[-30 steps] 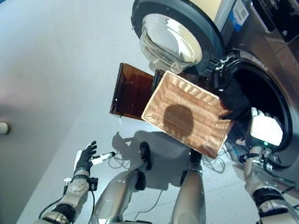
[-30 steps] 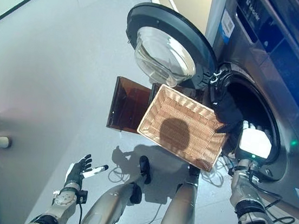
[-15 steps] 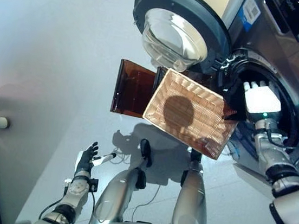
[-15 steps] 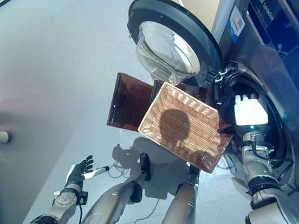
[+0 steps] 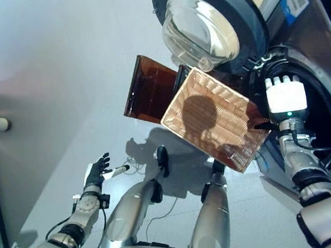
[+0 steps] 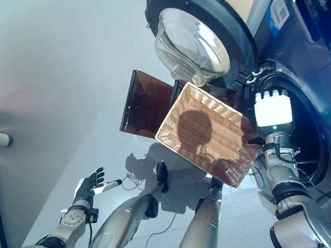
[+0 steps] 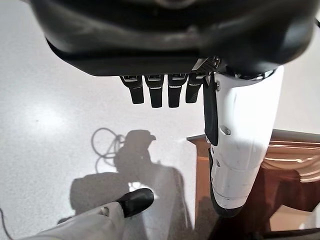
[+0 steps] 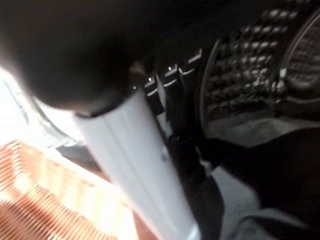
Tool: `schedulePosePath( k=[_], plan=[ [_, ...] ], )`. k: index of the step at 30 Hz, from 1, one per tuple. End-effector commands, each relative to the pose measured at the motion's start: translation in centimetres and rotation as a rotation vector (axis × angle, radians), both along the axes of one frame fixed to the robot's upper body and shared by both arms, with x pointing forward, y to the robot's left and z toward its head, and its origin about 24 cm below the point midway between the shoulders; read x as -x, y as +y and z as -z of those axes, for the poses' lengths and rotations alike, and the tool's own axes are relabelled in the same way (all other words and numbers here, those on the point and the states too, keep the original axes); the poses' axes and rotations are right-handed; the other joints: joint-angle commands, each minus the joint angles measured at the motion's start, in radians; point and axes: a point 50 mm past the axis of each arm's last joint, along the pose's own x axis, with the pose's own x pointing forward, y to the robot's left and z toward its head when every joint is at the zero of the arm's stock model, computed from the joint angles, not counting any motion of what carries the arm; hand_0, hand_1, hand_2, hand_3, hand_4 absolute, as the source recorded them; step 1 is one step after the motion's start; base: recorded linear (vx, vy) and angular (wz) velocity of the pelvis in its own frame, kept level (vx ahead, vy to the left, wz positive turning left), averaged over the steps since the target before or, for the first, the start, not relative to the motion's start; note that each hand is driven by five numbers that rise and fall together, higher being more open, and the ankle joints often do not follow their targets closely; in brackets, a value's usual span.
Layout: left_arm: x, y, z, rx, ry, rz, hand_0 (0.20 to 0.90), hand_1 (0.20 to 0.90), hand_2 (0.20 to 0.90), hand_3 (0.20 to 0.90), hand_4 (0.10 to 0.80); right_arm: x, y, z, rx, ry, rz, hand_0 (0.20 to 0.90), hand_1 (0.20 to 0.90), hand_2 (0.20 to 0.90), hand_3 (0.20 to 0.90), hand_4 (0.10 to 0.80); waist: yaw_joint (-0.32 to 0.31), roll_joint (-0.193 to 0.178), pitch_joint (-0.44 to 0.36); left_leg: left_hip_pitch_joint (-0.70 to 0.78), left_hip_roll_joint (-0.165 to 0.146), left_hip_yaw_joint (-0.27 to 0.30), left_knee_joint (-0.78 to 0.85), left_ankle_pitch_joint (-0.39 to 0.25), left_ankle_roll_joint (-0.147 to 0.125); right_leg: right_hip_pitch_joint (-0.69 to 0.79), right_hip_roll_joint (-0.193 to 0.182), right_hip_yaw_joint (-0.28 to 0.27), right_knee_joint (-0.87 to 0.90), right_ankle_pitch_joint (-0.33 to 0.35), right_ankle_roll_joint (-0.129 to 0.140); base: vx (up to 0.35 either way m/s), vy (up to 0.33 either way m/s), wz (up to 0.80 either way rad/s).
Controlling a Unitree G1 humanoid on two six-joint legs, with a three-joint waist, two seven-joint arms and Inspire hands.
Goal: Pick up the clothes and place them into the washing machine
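Right robot hand (image 5: 286, 98) at washing machine (image 5: 316, 76) opening over dark clothes (image 8: 270, 165), grip unclear; left robot hand (image 5: 95, 173) relaxed, empty.

The right hand (image 5: 286, 96) is raised on an extended arm, its back showing, with fingers (image 8: 172, 95) spread open. The left hand (image 5: 95, 173) hangs low, fingers (image 7: 152, 91) relaxed and empty.

The right hand (image 5: 286, 98) now sits in a different spot than a second ago, still at the dark round mouth of the grey washing machine (image 5: 325, 128); the dark clothes (image 8: 260, 170) it carried past the woven wicker basket (image 5: 214, 119) now lie inside the drum; the camera has tilted too.
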Motion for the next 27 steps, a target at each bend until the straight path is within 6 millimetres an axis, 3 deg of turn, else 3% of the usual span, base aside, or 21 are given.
schedulePosePath(
  k=[1,9,16,27],
  plan=[
    [0.0,1.7,-0.7,-0.026,-0.057,-0.066,0.9,0.9,0.9,0.9,0.8,-1.2,-0.2,-3.9,0.061,-0.096,0.012,0.9,0.9,0.9,0.9,0.8,0.018,0.0,-0.044,-0.066,0.013,0.009,0.07,-0.008,-0.108,-0.043,0.035,-0.005,0.08,-0.029,-0.075,-0.019,0.004,0.08],
    [-0.5,1.9,-1.4,-0.006,-0.107,-0.073,0.9,0.9,0.9,0.9,0.8,-0.7,-1.8,-3.5,0.023,-0.073,0.093,0.9,0.9,0.9,0.9,0.8,0.019,0.02,-0.024,-0.086,0.007,0.008,0.069,0.002,-0.11,-0.07,0.033,0.001,0.093,-0.023,-0.074,-0.008,0.001,0.01],
    [-1.1,2.7,-2.4,0.012,-0.17,-0.106,0.9,0.9,0.9,0.9,0.8,-0.7,-3.4,-7.0,-0.026,-0.164,0.154,0.9,0.9,0.9,0.9,0.8,0.02,0.056,0.015,-0.11,-0.002,0.011,0.05,0.03,-0.118,-0.1,0.031,0.006,0.089,-0.01,-0.071,-0.031,0.007,-0.03],
    [-1.1,2.3,-2.5,0.034,-0.181,-0.099,0.9,0.9,0.9,0.9,0.8,-0.1,-5.0,-9.1,-0.041,-0.207,0.212,0.9,0.9,0.9,0.9,0.8,0.016,0.086,0.042,-0.139,-0.01,0.017,0.039,0.047,-0.12,-0.152,0.032,0.015,0.11,-0.007,-0.074,-0.004,0.0,0.0]
  ],
)
